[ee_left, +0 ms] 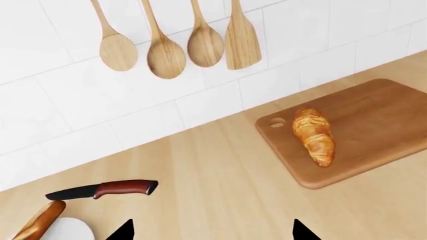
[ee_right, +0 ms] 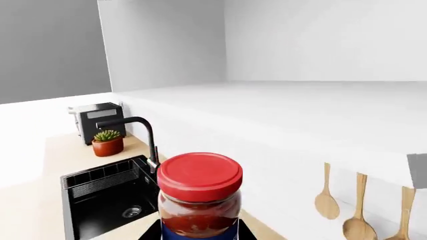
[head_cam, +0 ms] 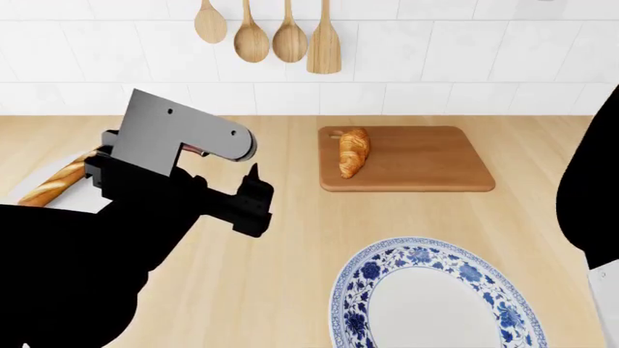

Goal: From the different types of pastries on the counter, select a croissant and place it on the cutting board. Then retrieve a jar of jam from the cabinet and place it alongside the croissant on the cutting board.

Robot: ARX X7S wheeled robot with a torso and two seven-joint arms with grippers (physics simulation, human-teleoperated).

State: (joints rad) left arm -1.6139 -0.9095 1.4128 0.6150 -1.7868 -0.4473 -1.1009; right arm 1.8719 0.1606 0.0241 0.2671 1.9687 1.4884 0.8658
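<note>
The croissant point(head_cam: 353, 152) lies on the reddish-brown cutting board point(head_cam: 425, 161), near the end with the small hole, at the back of the beige counter point(head_cam: 290, 239). In the left wrist view my left gripper point(ee_left: 213, 234) hovers open over bare counter, short of the board, nothing between its fingertips point(ee_left: 303, 232). In the right wrist view my right gripper point(ee_right: 199, 235) is shut on the jar of jam point(ee_right: 200, 200), upright with its red lid on, held high in the air. The baguette point(head_cam: 58, 181) rests on a white plate at the far left.
A red-handled knife point(ee_left: 107, 190) lies beside the baguette's plate point(ee_left: 70, 231). A blue-patterned plate point(head_cam: 435, 301) sits at the counter's front. Wooden spoons point(head_cam: 271, 32) hang on the tiled wall. A black sink point(ee_right: 107, 192), faucet point(ee_right: 137, 135), potted plant point(ee_right: 107, 142) and toaster point(ee_right: 97, 120) lie beyond the jar.
</note>
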